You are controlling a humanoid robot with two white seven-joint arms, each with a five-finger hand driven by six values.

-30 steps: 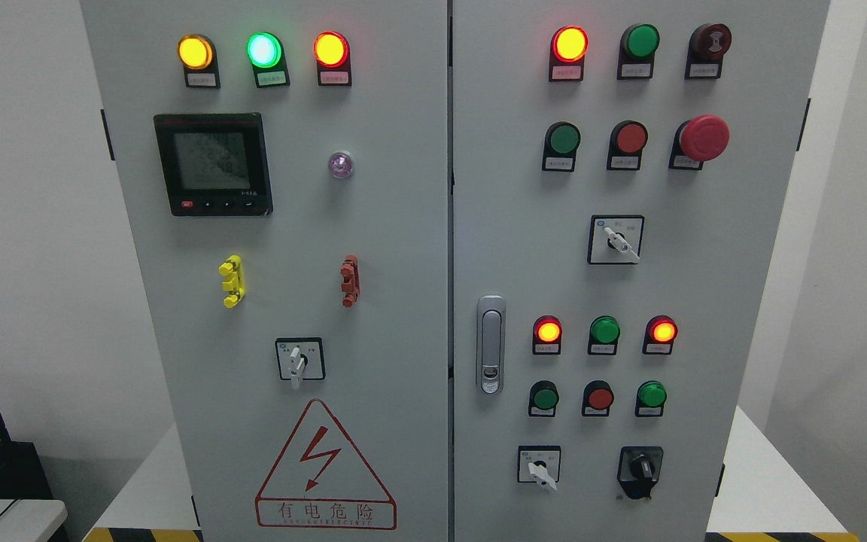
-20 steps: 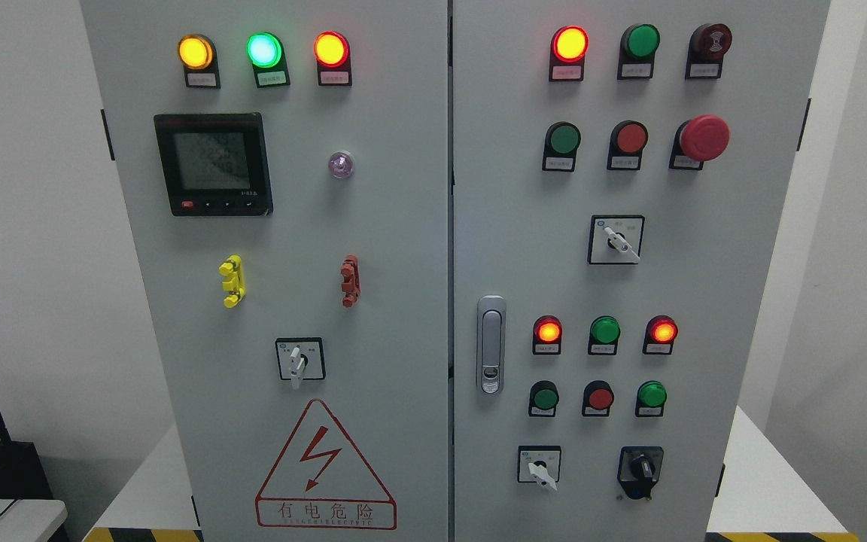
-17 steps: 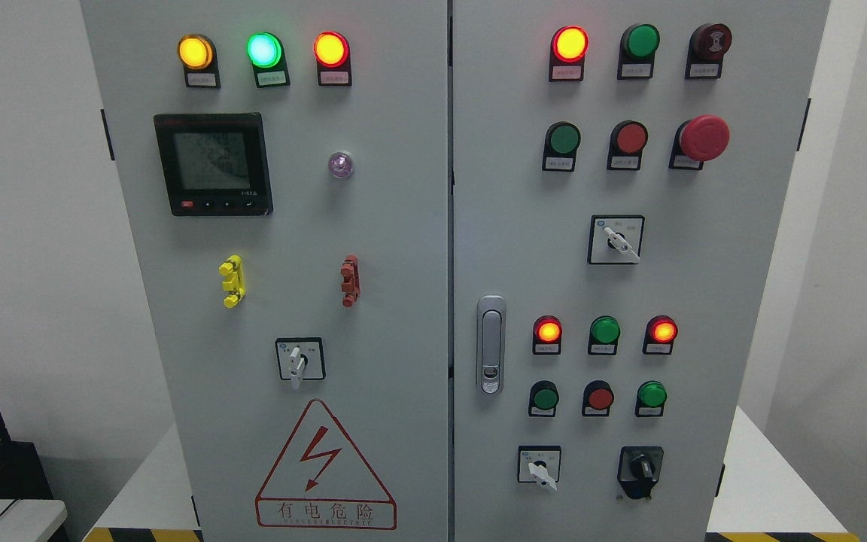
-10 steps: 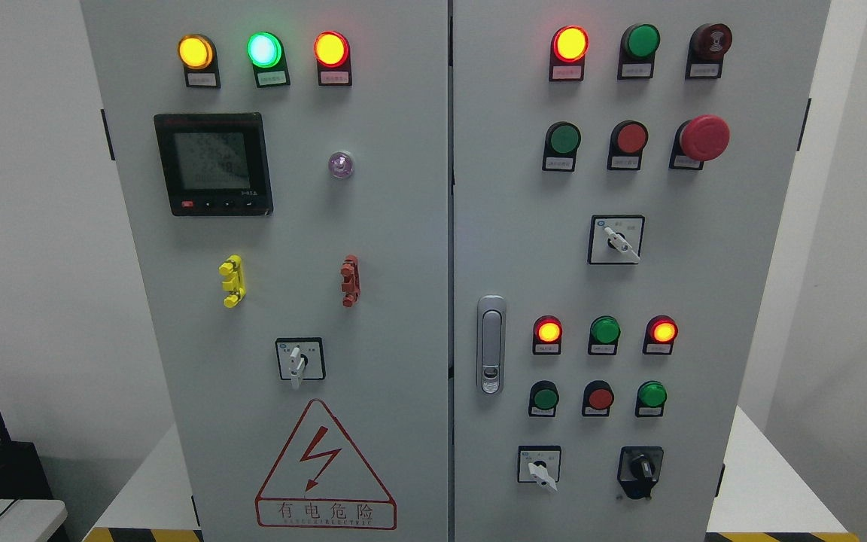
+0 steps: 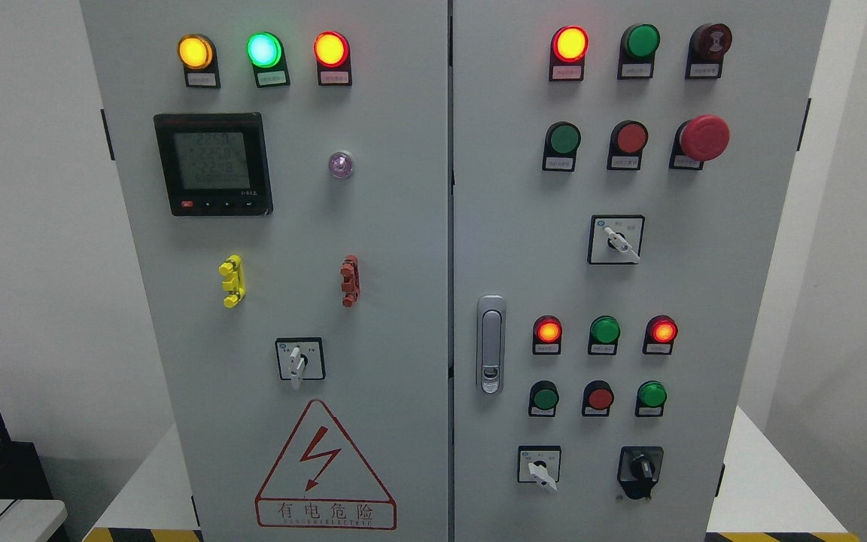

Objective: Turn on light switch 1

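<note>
Nothing on the cabinet (image 5: 403, 226) had shifted since the earlier frames; only the digits on the black meter display (image 5: 213, 163) read differently. Neither robot hand had come into the head view, so whether their fingers were released or clenched could not be told, and no position could be fixed against them.

Which control was light switch 1 could not be told, as the label plates were too small to read. Four rotary switches showed. On the left door, a white-handled selector (image 5: 299, 360) sat just above the red warning triangle (image 5: 324, 467), its handle pointing down. On the right door, an upper selector (image 5: 616, 240) sat below the red mushroom button (image 5: 703, 138), its handle tilted down to the right. Near the bottom of that door, a lower selector (image 5: 539, 466) was likewise tilted down to the right, with a black knob switch (image 5: 640, 470) beside it.

Above those two, a row of lamps (image 5: 605, 331) showed the outer pair glowing red and the middle green one unlit. Beside them was the silver door latch (image 5: 491, 343), upright.
</note>
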